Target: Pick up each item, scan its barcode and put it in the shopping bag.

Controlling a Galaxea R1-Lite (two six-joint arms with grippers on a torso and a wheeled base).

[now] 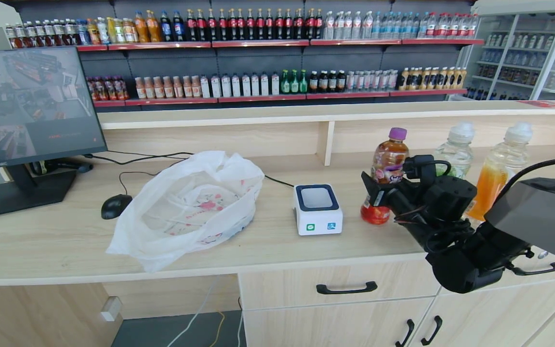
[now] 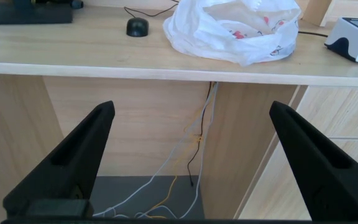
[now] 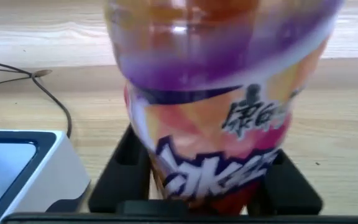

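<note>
While the left gripper hangs below the front edge of the worktop with its two dark fingers spread wide and nothing between them, the right gripper is closing around the lower half of a purple-capped tea bottle. From where I stand the bottle is upright, its red base low over the wood just to the right of the scanner; I cannot tell whether the base touches the surface. In the right wrist view the bottle sits between the black fingers of the gripper, with the scanner's white corner close beside it. The scanner is a small white box with a dark-framed window facing up, near the middle of the worktop. To its left lies the white plastic shopping bag, mouth open and slumped, and further left a black mouse and a monitor on its stand. Behind the right arm two more bottles stand near the back ledge: a clear one and one with orange drink, both white-capped. Thin cables dangle under the worktop ahead of the left gripper, and shelves of drinks line the back wall.
</note>
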